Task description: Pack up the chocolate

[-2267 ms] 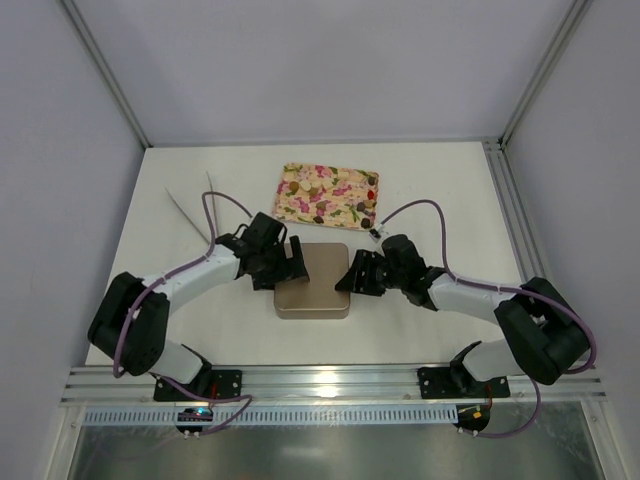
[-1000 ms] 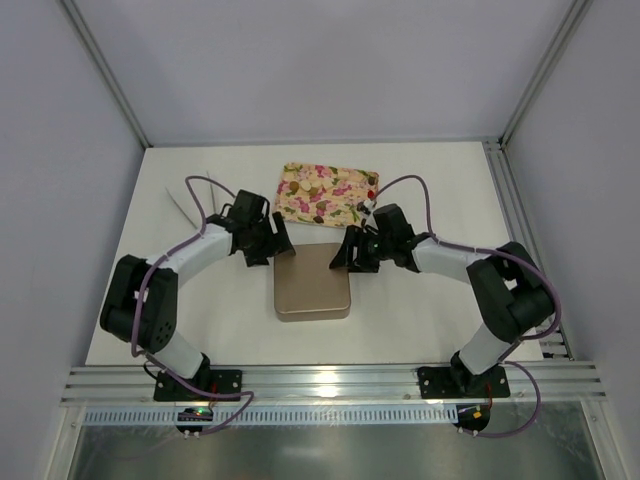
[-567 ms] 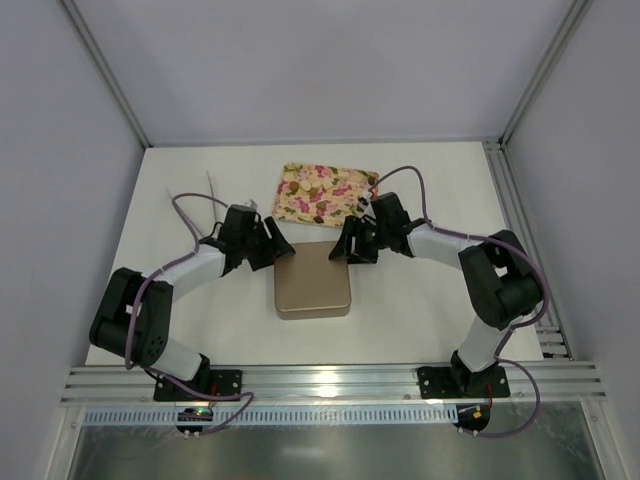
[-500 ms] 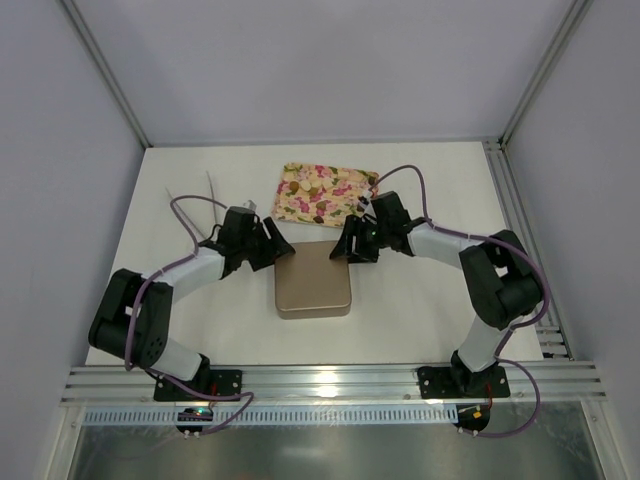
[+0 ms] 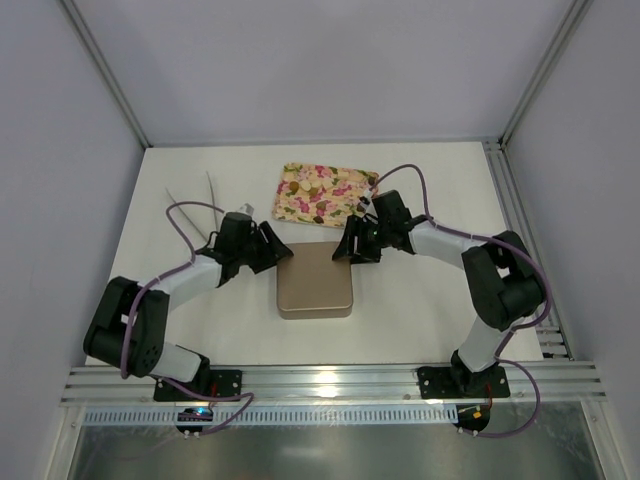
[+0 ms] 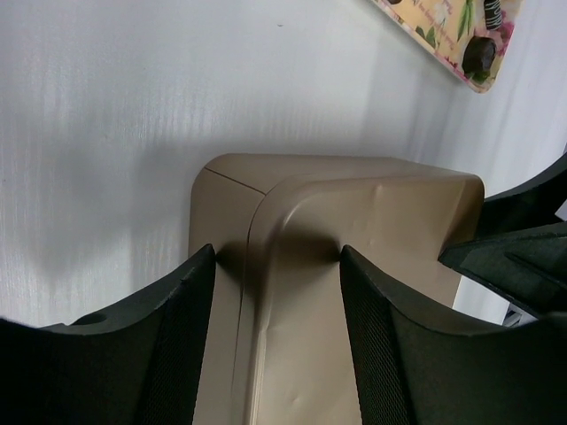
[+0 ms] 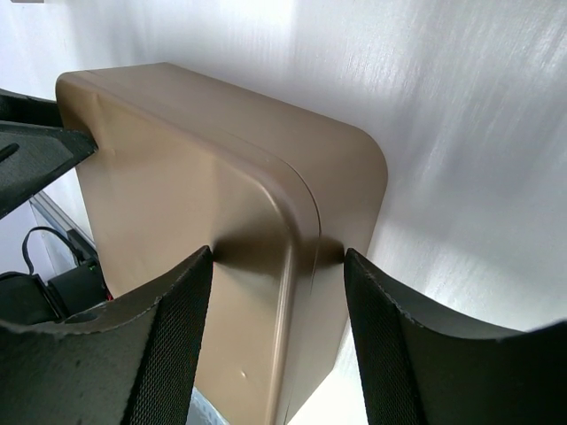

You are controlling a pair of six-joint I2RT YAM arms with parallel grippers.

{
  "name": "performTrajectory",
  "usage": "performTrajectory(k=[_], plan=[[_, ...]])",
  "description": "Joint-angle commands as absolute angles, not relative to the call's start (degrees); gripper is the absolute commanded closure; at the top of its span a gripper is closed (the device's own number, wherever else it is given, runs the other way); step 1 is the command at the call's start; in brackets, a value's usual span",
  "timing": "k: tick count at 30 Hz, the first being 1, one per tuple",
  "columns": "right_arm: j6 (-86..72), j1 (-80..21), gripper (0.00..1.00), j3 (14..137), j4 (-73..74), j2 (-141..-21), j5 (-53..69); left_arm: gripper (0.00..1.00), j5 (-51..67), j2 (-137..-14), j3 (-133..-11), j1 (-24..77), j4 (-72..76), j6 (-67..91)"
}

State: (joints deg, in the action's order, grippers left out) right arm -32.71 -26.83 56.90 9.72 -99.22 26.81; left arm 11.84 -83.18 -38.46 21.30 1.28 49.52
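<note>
The chocolate pieces, tan and dark, lie on the floral tray at the back; one dark piece shows in the left wrist view. The square brown box sits closed in front of the tray. My left gripper straddles the box's far left corner, with its fingers pressed on both sides. My right gripper straddles the far right corner in the same way, its fingers against the box.
Thin white strips lie on the table left of the tray. The tray's edge is just beyond the box. Metal frame posts and walls stand around the table, and a rail runs along the near edge.
Both grippers have slid from the box's middle sides back to its far corners and the left one has closed in. The box has stayed in place.
</note>
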Motion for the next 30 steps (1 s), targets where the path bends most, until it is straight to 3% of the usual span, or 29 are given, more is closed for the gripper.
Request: performTrajectory(k=[1, 6, 13, 20, 30], plan=[[-29.62, -27.16, 0.38, 58.27, 15.29, -97.3, 23.38, 0.47, 9.94, -82.89, -36.99, 22.5, -11.77, 46.94], [-28.31, -25.4, 0.37, 60.64, 17.14, -93.79, 22.68, 0.39, 7.65, -80.51, -45.5, 22.5, -19.32, 42.37], [-26.81, -22.41, 0.27, 60.91, 18.89, -82.28, 19.61, 0.14, 1.94, -76.12, -59.14, 22.41, -32.76, 35.78], [-26.19, -22.24, 0.21, 55.47, 21.62, -63.84, 10.03, 0.09, 0.53, -65.94, -62.76, 22.41, -39.8, 33.31], [-24.79, -22.24, 0.18, 49.23, 27.6, -46.69, -2.02, 0.07, 0.62, -53.09, -59.41, 22.5, -46.66, 32.08]])
